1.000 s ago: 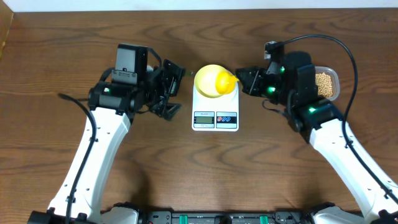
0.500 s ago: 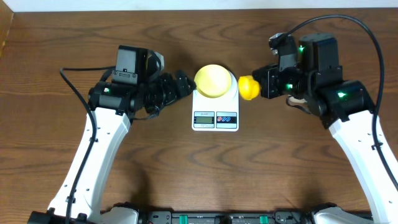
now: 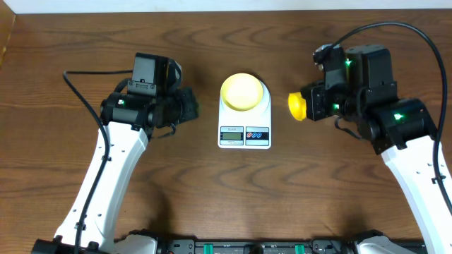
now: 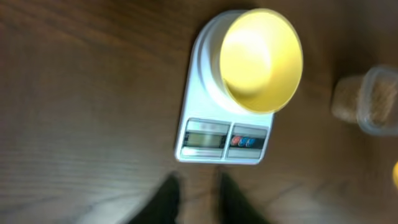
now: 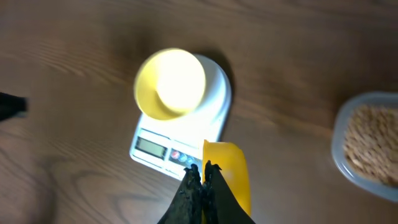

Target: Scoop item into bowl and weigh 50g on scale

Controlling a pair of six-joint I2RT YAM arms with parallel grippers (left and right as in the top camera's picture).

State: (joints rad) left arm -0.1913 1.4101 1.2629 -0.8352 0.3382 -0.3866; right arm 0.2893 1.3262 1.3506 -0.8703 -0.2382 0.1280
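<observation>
The white scale (image 3: 244,132) stands mid-table with the pale-yellow bowl (image 3: 244,92) on it. In the left wrist view the bowl (image 4: 261,59) shows a plain yellow inside, with no beans in sight. My right gripper (image 3: 316,106) is shut on the handle of a bright yellow scoop (image 3: 296,106), held just right of the scale. In the right wrist view the scoop (image 5: 229,177) sticks out beside the shut gripper (image 5: 203,167). My left gripper (image 3: 191,106) hangs left of the scale; in its wrist view the left gripper (image 4: 198,179) has a narrow gap and holds nothing. The beans (image 5: 368,140) lie in a container.
The clear plastic container (image 5: 341,134) sits on the table to the right of the scale; in the overhead view my right arm (image 3: 371,92) covers it. The left wrist view shows the container (image 4: 376,99) blurred at its right edge. Bare wooden table (image 3: 212,183) surrounds the scale.
My right arm drew the scoop away from over the bowl to the right of the scale. My left gripper pulled back to the left and its jaws narrowed from wide open.
</observation>
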